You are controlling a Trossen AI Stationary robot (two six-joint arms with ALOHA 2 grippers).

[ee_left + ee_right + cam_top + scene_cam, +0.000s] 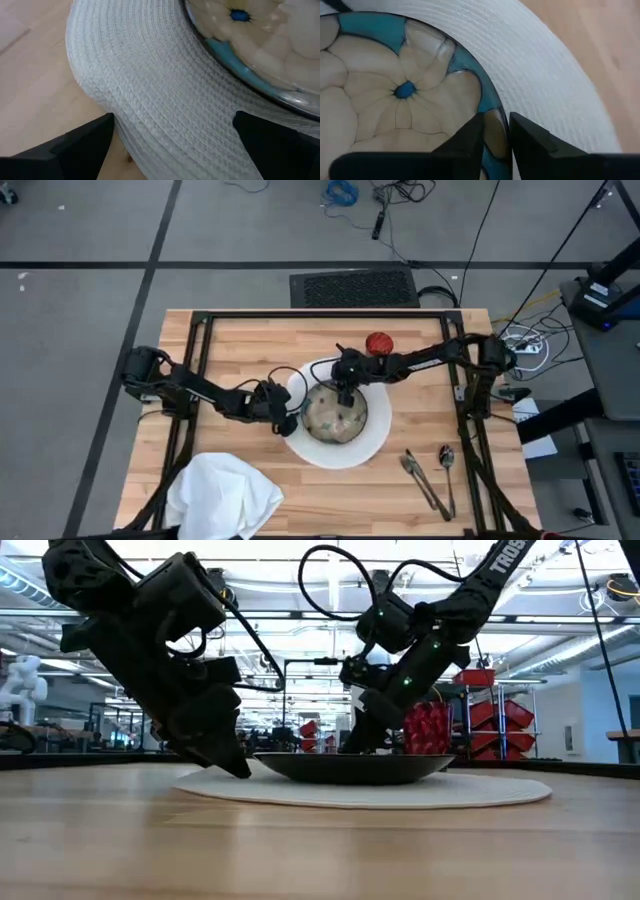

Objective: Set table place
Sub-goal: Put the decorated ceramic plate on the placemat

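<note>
- My right end effector (pixel 496 137) is pinched on the bowl (pixel 336 412) rim, one finger inside, one outside.
- The bowl sits on the white round mat (pixel 375 442) at the tabletop (pixel 240 350) centre.
- My left end effector (pixel 172 135) is spread at the mat's left edge, probably just touching it.
- I'd keep the bowl level, centre it, then release without dragging.

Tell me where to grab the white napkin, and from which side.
Grip the napkin on its raised crumpled fold near the middle, coming straight down with the left gripper, the nearer arm. It lies bunched at the table's front left, so folds stand up for the jaws.
</note>
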